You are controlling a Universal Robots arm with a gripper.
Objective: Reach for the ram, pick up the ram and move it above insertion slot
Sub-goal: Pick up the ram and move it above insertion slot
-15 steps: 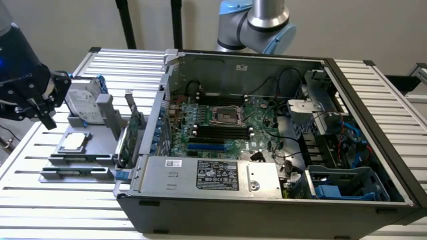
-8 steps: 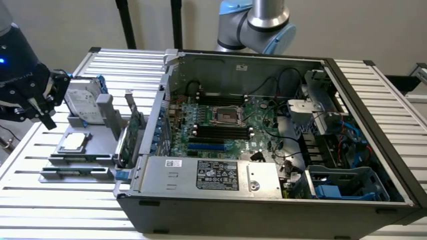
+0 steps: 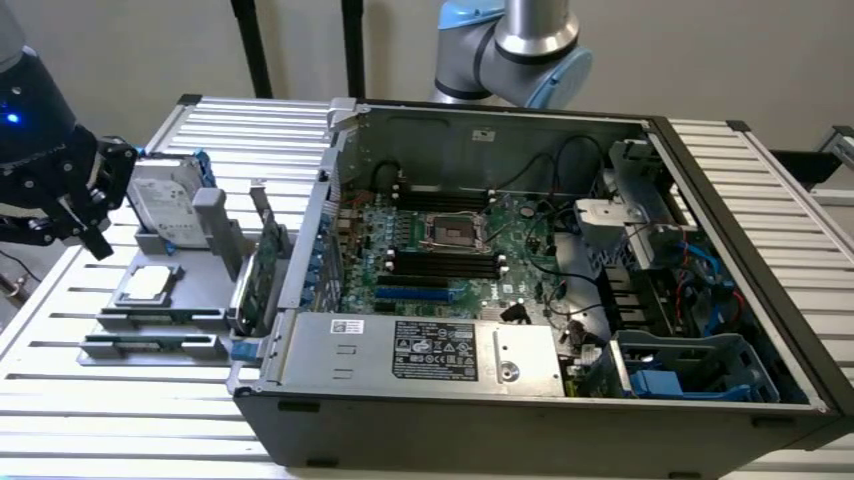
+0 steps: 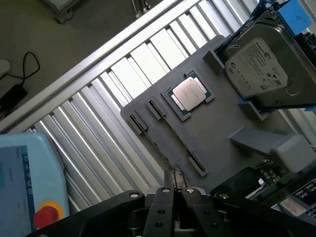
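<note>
Beneath the gripper [image 3: 83, 232], whose jaws are closed on nothing, a gray holder [image 4: 217, 129] sits on the tabletop [image 3: 80, 400]. The ram [image 3: 158, 319] seems to be the thin dark strip standing on edge in its slot, beside the processor [image 3: 147, 284], untouched.

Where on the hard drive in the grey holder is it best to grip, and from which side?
Probably its free upper edge, from above, pinching across the thin body: the hard drive stands leaning in the grey holder, its lower end seated there.
</note>
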